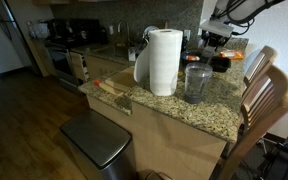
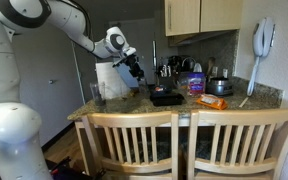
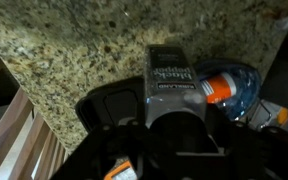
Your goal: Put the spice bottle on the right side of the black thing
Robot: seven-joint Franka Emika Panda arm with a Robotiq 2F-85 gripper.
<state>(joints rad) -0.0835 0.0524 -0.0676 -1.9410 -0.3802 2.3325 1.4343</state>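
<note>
In an exterior view the paper towel roll (image 2: 109,75) was seen at the left of the granite counter (image 2: 234,102). Just beside it the gripper (image 2: 134,68) was held above the stone, with the black thing (image 2: 166,98) lower and to the right and a pot (image 2: 217,86) further right. The spice bottle (image 3: 174,85) was not on the counter but in the gripper — in the wrist view the jaws were pressed against its sides, with the printed label facing the camera. To its right in that view an orange-labelled container (image 3: 220,90) was seen on the counter.

The bottle was judged small, rigid and light, with smooth walls that could slide in a weak pinch. Being taller than wide, it could be tipped if released before its base sat flat. A hold across the middle of the body, below the cap, was judged soundest, and that appeared to be where it was taken.

The label and the pinch were shown only by the wrist view — from outside, the bottle was too small for either to be made out. The height above the counter and the gap to the black thing were clearer in the exterior views, and the clear tumbler (image 1: 196,82) was plain in an exterior view.
</note>
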